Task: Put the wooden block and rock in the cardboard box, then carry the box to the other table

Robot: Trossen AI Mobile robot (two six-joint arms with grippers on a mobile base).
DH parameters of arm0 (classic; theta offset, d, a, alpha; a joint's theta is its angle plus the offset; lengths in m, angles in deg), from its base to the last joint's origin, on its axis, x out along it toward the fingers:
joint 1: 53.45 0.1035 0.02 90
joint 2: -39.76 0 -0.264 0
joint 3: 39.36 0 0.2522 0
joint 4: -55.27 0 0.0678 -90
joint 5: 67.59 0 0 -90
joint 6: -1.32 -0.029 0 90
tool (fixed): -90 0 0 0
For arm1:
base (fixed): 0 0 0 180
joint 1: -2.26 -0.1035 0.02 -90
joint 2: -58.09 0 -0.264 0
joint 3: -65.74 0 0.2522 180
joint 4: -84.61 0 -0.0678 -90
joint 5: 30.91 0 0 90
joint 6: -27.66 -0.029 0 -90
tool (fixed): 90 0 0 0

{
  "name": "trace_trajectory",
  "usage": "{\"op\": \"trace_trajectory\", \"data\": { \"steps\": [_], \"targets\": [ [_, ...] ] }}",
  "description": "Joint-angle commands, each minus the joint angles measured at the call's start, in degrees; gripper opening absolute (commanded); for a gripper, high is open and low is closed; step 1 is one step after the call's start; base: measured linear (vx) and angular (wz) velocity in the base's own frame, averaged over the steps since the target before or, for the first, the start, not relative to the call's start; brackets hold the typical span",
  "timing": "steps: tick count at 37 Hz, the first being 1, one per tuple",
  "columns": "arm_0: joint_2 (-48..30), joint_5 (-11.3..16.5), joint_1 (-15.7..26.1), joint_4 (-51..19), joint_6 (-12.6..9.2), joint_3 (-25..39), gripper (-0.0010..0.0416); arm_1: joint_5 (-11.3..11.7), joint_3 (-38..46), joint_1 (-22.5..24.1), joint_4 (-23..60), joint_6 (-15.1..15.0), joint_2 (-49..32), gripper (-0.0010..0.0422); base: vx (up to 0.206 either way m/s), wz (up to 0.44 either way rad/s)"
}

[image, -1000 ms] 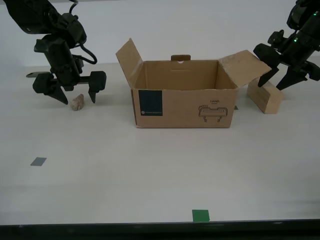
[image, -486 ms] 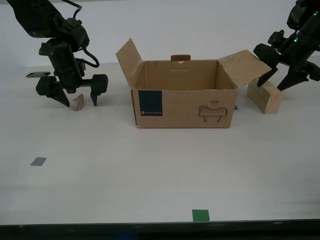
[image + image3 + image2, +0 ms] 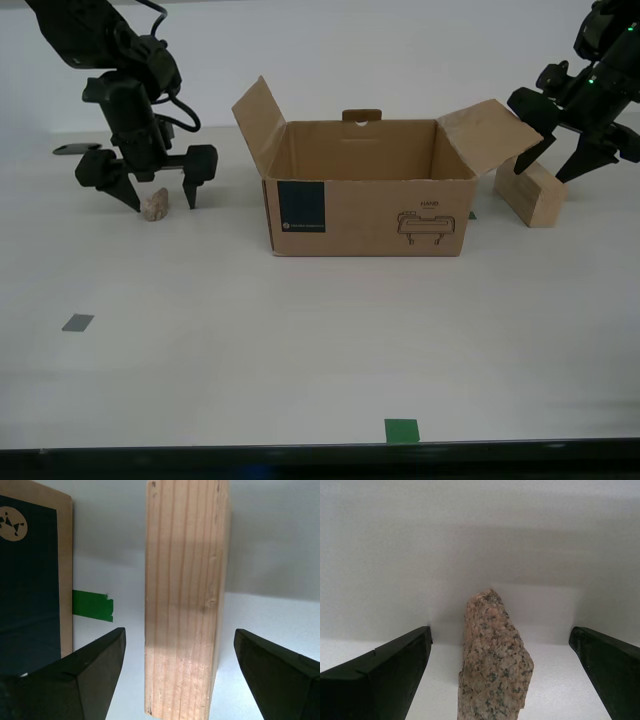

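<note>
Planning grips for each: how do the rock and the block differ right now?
The rock is small, rough, speckled pinkish stone; the block is larger, smooth, pale wood with flat faces. The rock lies apart from the box on the exterior view's left; the block sits close beside it on the right. Both rest on the table, each between open jaws, ungripped.

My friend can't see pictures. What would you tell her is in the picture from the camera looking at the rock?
A rough pinkish, speckled rock stands on a white table, right in the middle between the two black fingers of my second pincer. The pincer is wide open, with a gap on each side of the rock.
</note>
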Motion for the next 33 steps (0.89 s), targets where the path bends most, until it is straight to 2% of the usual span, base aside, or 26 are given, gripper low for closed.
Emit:
{"op": "trace_trajectory", "data": {
  "steps": [1,11,19,23,33],
  "targets": [
    [-0.02,-0.07,0.07,-0.13,-0.02,0.02,0.0285,-0.90,0.22,0.04,1.46,0.15,-0.13,0.0389,0.000,0.000],
    [-0.02,-0.04,0.17,-1.01,-0.02,0.02,0.0242,-0.87,0.20,0.04,3.65,0.13,-0.13,0.0389,0.000,0.000],
    [-0.02,-0.07,0.31,0.83,0.00,-1.97,0.0231,-0.87,0.20,0.04,3.65,0.13,-0.13,0.0389,0.000,0.000],
    [-0.02,-0.07,0.35,3.37,0.02,-3.63,0.0241,-0.87,0.20,0.04,3.63,0.13,-0.13,0.0389,0.000,0.000],
    [-0.02,-0.09,0.37,7.21,0.07,-4.55,0.0300,-0.87,0.20,0.09,3.61,0.15,-0.13,0.0389,0.000,0.000]
  ]
}}
